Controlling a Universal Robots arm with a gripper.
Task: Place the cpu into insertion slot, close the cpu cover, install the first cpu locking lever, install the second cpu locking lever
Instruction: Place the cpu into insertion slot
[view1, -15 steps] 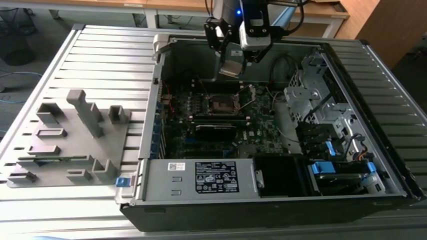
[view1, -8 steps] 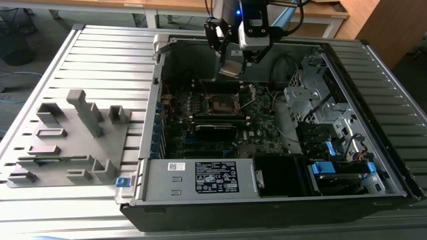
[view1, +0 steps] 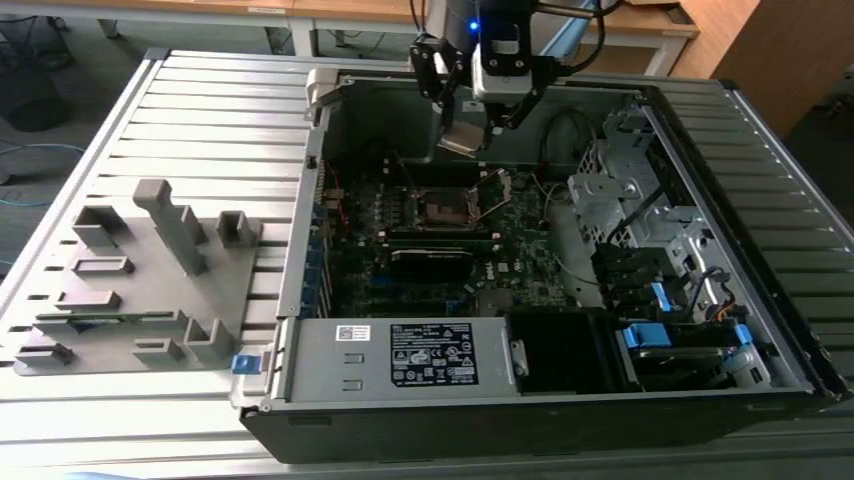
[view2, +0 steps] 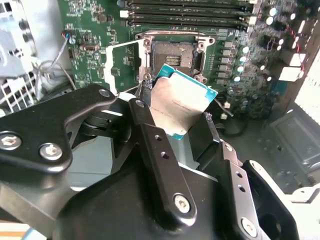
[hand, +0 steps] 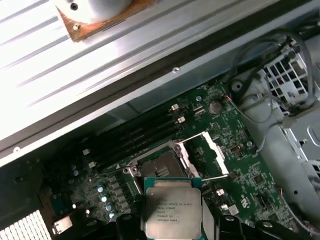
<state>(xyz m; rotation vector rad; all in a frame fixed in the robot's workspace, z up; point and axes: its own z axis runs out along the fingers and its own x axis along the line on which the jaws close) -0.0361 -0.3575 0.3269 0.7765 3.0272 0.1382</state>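
Exterior and wrist views of the arm above an open computer case (view1: 310, 160) that lay on a slatted metal table (view1: 200, 100). The gripper (view1: 461, 132) hung over the far part of the case interior, its two fingers (view2: 150, 130) pressed against opposite edges of the cpu (view1: 458, 140) and holding it clear of the board. In the second wrist view the cpu (view2: 182, 105) was tilted, its silver-grey top and teal border visible between the black fingers, with the gripper (view2: 177, 107) just short of the socket. The insertion slot (view2: 176, 57) lay bare on the green motherboard (view2: 85, 30), near the chip but apart from it; it also appeared in the exterior view (view1: 441, 208) and the first wrist view (hand: 162, 167). The cpu cover (view2: 109, 67) stood swung open to one side of the slot, its square window showing the board behind, and the first wrist view showed the cover (hand: 215, 152) raised beside the socket. Long black memory slots (hand: 135, 137) ran just beyond the socket. The chip (hand: 172, 212) faced the first wrist camera squarely. A grey parts fixture (view1: 147, 270) lay on the table at the exterior view's left, close beside the case.
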